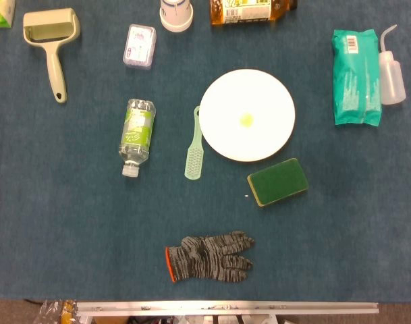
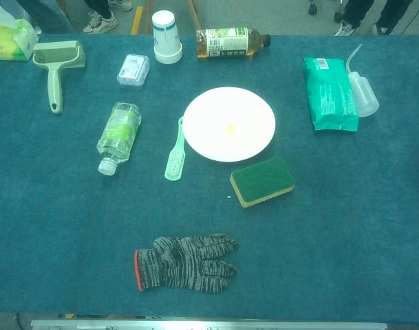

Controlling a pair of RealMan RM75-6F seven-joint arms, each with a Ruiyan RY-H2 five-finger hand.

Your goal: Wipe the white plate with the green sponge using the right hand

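The white plate lies flat near the middle of the blue table, with a small yellow smear at its centre. The green sponge, green on top with a yellow underside, lies on the cloth just in front of the plate's near right edge, apart from it. Neither hand shows in the head view, and only a gripper tip peeks in at the right edge of the chest view.
A pale green brush lies against the plate's left side, a water bottle further left. A grey knit glove lies near the front edge. A wipes pack, squeeze bottle, lint roller, paper cup and tea bottle stand further back.
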